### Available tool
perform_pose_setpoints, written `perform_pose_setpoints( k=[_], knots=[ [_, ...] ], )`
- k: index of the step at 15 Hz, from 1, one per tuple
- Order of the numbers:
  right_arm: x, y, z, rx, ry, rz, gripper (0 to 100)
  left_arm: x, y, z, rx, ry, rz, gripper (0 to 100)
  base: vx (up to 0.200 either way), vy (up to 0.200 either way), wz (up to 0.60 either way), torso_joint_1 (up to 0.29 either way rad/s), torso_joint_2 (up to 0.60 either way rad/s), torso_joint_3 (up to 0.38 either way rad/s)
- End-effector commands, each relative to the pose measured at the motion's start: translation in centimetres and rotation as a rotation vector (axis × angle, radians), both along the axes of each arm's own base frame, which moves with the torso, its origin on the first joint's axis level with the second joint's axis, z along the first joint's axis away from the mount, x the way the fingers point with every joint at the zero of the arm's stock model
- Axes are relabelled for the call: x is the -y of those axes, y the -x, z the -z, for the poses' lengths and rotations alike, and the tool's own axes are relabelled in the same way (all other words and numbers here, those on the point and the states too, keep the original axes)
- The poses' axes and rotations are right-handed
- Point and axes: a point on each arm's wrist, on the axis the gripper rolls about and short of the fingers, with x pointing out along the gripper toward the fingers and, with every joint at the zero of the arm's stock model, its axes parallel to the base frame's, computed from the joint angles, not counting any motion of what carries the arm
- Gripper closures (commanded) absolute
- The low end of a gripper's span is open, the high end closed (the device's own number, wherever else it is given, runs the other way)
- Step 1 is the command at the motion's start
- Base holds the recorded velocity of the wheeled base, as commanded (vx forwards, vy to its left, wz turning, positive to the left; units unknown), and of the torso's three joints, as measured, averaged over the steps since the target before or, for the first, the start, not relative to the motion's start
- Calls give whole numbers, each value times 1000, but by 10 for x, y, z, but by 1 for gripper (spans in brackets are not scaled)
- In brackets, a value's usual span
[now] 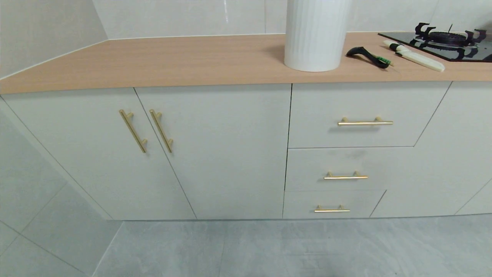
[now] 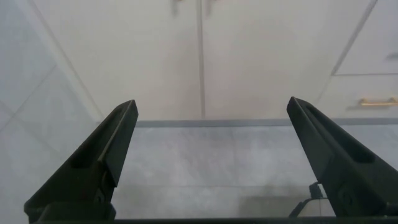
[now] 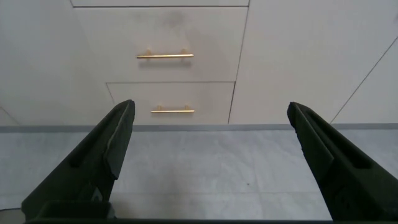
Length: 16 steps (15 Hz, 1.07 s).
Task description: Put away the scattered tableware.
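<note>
On the wooden countertop at the right lie a black-handled utensil and a white knife-like piece, beside a tall white ribbed container. My left gripper hangs low over the grey floor, facing the cabinet doors, open with nothing between its fingers. My right gripper is also low and open, empty, facing the lower drawers.
A black gas hob sits at the counter's far right. Below are two cabinet doors with gold handles and three drawers with gold handles. Grey tiled floor lies in front; a tiled wall closes the left side.
</note>
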Motion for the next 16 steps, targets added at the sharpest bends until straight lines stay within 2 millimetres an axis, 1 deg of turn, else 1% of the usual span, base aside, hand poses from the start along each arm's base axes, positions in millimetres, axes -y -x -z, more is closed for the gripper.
perform_pose_setpoints(
  k=[1, 6, 10, 16],
  knots=[
    [0, 0, 0, -2, 1, 0, 0, 0, 0, 0, -1, 0, -1, 0, 0, 0, 0, 0, 0, 0],
    [0, 0, 0, -2, 1, 0, 0, 0, 0, 0, -1, 3, -1, 0, 0, 0, 0, 0, 0, 0],
    [0, 0, 0, -2, 1, 1, 0, 0, 0, 0, -1, 7, 0, 0, 200, 0, 0, 2, 2, 4],
    [0, 0, 0, -2, 1, 1, 0, 0, 0, 0, -3, 18, 0, 0, 0, 0, 0, 0, 0, 0]
  ],
)
